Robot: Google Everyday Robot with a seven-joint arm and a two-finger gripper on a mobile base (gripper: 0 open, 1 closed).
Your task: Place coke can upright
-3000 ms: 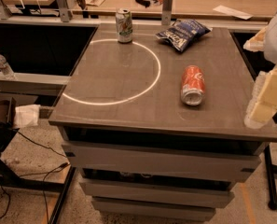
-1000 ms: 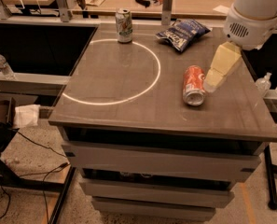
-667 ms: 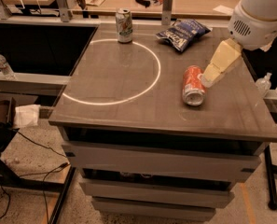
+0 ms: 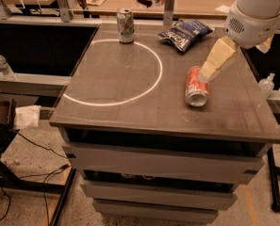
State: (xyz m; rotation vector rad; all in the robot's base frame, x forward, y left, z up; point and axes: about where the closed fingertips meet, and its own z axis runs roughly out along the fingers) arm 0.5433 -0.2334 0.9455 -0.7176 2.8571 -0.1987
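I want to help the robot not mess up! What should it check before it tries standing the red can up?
1. Coke can in sight: ok, it lies on the table, right of the white circle.
2. Can upright: not ok, it is on its side.
3. Gripper near the can: not ok, it is still well above the table, up and to the right of the can.
4. Gripper touching or holding the can: it is not holding the can, but whether it is touching it, cannot tell.
5. Other things out of the way: ok, the chip bag and the green-and-white can sit apart at the back.
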